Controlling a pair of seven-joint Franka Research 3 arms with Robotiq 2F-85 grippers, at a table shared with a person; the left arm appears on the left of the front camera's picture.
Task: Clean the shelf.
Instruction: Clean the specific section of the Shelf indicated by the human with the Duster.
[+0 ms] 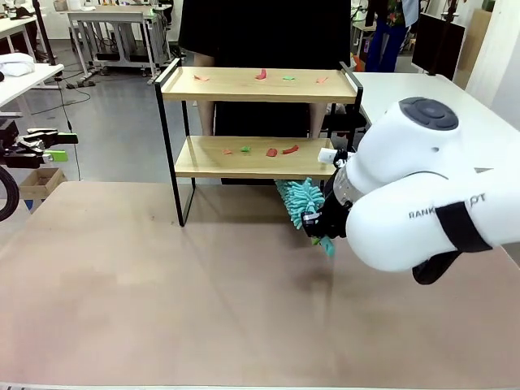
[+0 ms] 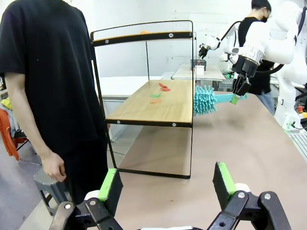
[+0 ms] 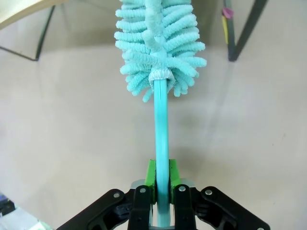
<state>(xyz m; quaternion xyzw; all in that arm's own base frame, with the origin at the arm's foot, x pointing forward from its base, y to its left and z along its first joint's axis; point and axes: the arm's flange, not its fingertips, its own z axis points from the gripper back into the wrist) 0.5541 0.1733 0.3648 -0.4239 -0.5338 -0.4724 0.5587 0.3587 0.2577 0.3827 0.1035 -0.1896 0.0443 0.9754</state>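
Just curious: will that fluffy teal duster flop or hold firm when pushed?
Its duster head is fuzzy strands, so probably squashy and light. The thin handle runs straight out of the right tool, so likely fairly stiff.

Bright, even indoor light falls from overhead in all three views. On the desk (image 1: pixel 162 309) in the front view, shadows are faint and soft-edged, darkest beneath the right arm (image 1: pixel 422 195). The wide-angle left wrist view bows the shelf (image 2: pixel 144 37) frame. The right wrist view looks pale and washed-out, with soft glare on the desk, while the duster (image 3: pixel 160 43) is sharp.
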